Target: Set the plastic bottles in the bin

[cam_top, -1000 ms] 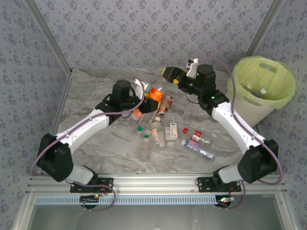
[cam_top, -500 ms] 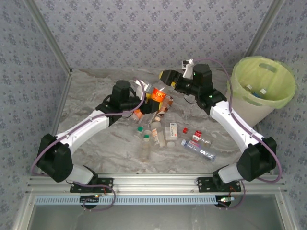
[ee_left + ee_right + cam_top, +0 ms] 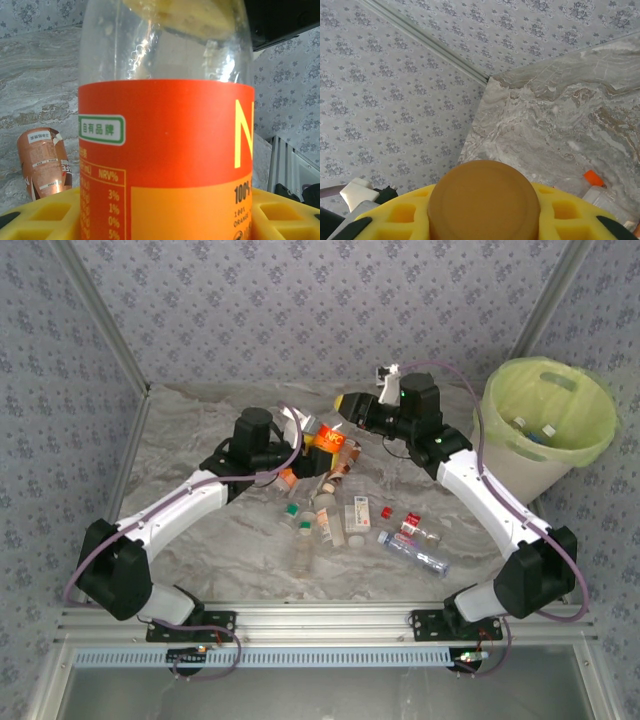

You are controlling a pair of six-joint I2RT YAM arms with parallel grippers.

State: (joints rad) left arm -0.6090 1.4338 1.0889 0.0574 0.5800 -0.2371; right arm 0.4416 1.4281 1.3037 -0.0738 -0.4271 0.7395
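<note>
While the left gripper [image 3: 322, 447] clasps the orange-labelled juice bottle [image 3: 165, 160] above the marble table [image 3: 200, 430], right gripper [image 3: 347, 404] pinches its brown cap [image 3: 484, 200]; lime-lined bin [image 3: 523, 476] stands far right, well apart.

Lab rig, alu frame [image 3: 330, 620], wallpaper backdrop [image 3: 300, 310]

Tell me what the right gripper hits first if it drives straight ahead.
The right gripper has a round orange-brown cap between its fingers, probably on the orange-labelled bottle held by the left gripper. Past it: bare marble table, then wall.
</note>
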